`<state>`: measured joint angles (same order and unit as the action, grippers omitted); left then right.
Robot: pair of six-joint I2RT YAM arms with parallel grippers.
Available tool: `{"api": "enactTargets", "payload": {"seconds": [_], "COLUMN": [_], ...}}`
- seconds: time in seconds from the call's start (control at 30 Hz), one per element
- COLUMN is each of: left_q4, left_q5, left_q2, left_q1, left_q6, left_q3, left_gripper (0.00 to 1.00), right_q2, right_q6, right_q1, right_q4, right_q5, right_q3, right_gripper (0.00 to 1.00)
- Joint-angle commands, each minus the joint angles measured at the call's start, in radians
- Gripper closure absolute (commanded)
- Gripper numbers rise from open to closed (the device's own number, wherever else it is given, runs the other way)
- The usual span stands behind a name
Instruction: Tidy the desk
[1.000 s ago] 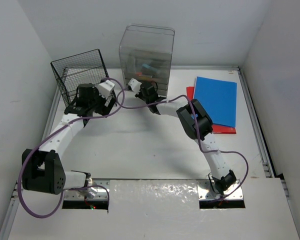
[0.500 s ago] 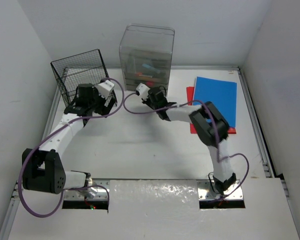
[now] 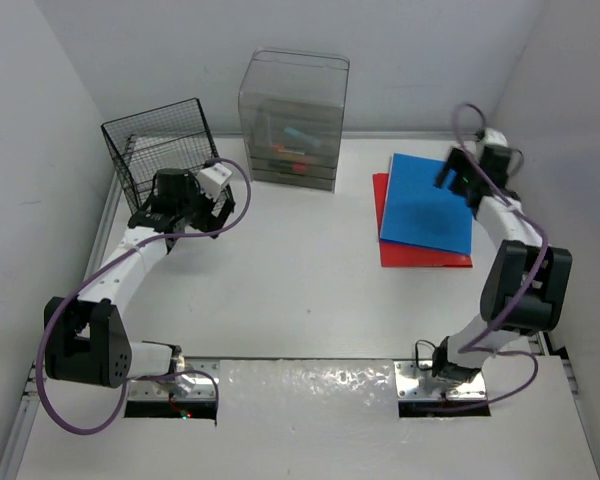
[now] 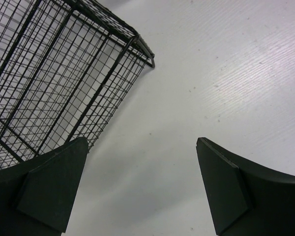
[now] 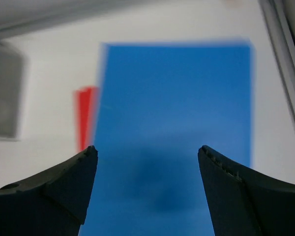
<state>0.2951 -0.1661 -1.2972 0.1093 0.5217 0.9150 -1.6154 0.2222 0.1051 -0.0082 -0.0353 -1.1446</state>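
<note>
- Top external view: we see the desk (image 3: pixel 290 290) under both arms, with a wire rack (image 3: pixel 160 145) and a clear drawer box (image 3: pixel 292 120) along its far edge
- Left wrist: our left gripper (image 4: pixel 141 142) — jaws spread wide — hangs just beside the rack
- Right wrist: our right gripper (image 5: pixel 147 150), jaws also spread, hovers over the blue folder (image 5: pixel 177 98), which lies on a red folder (image 5: pixel 86 115)

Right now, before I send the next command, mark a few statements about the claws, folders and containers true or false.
1. The right claw hangs open above the blue folder. True.
2. The blue folder lies under the red folder. False: the blue one lies on top of the red.
3. The left claw is shut on the wire basket. False: it is open and empty, beside the basket.
4. The clear drawer box stands at the far edge of the desk, right of the basket. True.
</note>
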Motion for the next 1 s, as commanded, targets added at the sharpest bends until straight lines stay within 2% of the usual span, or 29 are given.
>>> {"api": "enactTargets", "payload": {"seconds": [0.0, 0.03, 0.07, 0.2, 0.3, 0.33, 0.5, 0.6, 0.73, 0.83, 0.97], "left_q4": [-0.004, -0.005, -0.005, -0.005, -0.004, -0.004, 0.004, 0.007, 0.01, 0.012, 0.016], "left_q5": [-0.052, -0.055, -0.055, -0.062, -0.079, -0.084, -0.082, -0.081, -0.085, -0.09, -0.093], "left_q2": [0.007, 0.006, 0.006, 0.006, 0.004, 0.0, -0.004, -0.002, -0.004, -0.004, -0.004], "left_q1": [-0.014, -0.014, -0.014, -0.014, -0.014, -0.014, -0.014, -0.016, -0.014, -0.014, -0.014], "left_q6": [0.0, 0.0, 0.0, 0.0, 0.0, 0.0, 0.001, 0.006, 0.012, 0.015, 0.017], "left_q3": [0.024, 0.024, 0.022, 0.022, 0.025, 0.025, 0.027, 0.03, 0.027, 0.027, 0.028], "left_gripper": [0.09, 0.09, 0.09, 0.09, 0.09, 0.09, 0.09, 0.09, 0.09, 0.09, 0.09], "right_q2": [-0.014, -0.015, -0.015, 0.014, 0.052, 0.058, 0.063, 0.061, 0.106, 0.149, 0.17], "right_q6": [0.35, 0.351, 0.295, 0.14, 0.011, -0.032, -0.412, -0.567, -0.745, -0.832, -0.856], "right_q1": [0.166, 0.2, 0.202, 0.139, 0.039, -0.032, -0.293, -0.37, -0.421, -0.433, -0.441], "right_q4": [-0.021, -0.018, -0.042, -0.121, -0.119, -0.115, -0.011, 0.065, 0.256, 0.407, 0.502], "right_q5": [-0.276, -0.272, -0.182, 0.004, 0.115, 0.15, 0.335, 0.362, 0.336, 0.327, 0.322], "right_q3": [0.155, 0.164, 0.16, 0.177, 0.207, 0.212, 0.284, 0.353, 0.512, 0.621, 0.672], "right_gripper": [0.21, 0.21, 0.21, 0.21, 0.21, 0.21, 0.22, 0.31, 0.36, 0.38, 0.42]}}
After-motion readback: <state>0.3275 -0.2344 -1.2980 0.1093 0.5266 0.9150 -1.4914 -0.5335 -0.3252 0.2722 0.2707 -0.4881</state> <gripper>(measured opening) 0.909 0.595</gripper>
